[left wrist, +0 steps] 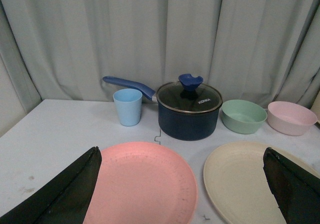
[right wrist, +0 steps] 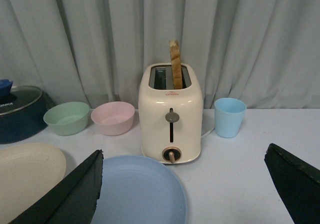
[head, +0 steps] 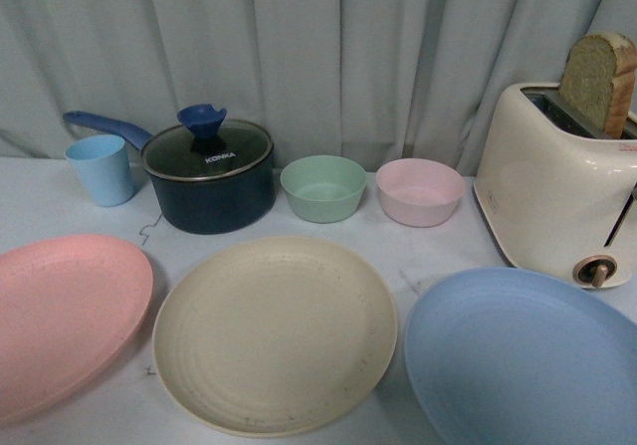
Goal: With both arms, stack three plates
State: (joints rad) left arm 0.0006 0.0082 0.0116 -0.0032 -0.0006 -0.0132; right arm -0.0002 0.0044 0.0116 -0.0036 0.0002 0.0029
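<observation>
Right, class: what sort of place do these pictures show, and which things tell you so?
Most likely a staged kitchen tabletop rather than a real kitchen: a toaster holding bread, a lidded pot and a cream plate sit on a white table before a plain grey curtain.

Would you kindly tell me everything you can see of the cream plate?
The cream plate is large, round and matte, plastic-looking, with faint concentric ridges and a few dark specks. It lies flat, right way up, on the white table, between the pink plate and the blue plate, in front of the pot and the green bowl. Nothing lies on it. A gap separates it from the pink plate.
</observation>
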